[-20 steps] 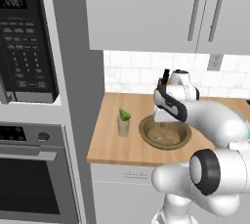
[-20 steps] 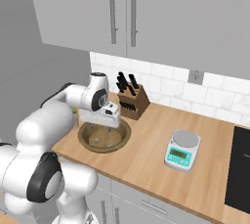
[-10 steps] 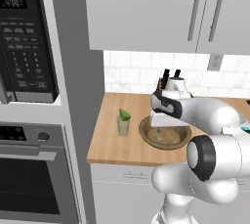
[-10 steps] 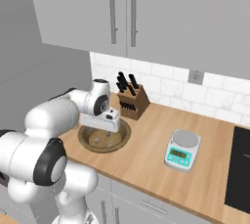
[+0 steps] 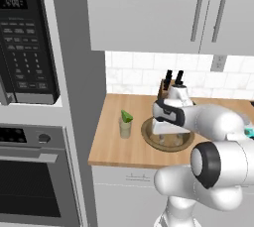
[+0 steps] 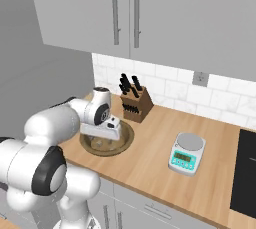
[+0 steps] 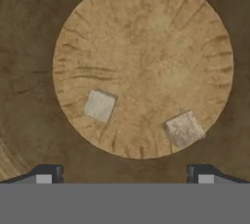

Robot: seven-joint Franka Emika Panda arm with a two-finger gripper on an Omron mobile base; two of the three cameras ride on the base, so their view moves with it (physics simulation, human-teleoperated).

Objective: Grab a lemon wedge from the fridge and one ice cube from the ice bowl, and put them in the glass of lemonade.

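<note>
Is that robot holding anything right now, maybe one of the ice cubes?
Nothing. The gripper is open over the ice bowl, with both ice cubes lying loose inside.

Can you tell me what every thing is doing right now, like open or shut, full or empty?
gripper: open, hanging over the ice bowl, holding nothing.
ice bowl: on the counter, two ice cubes inside.
ice cubes: lying apart on the bowl's floor.
glass of lemonade: upright, lemon wedge on top.
upper cabinets: shut.
microwave: shut.
oven: shut.
</note>
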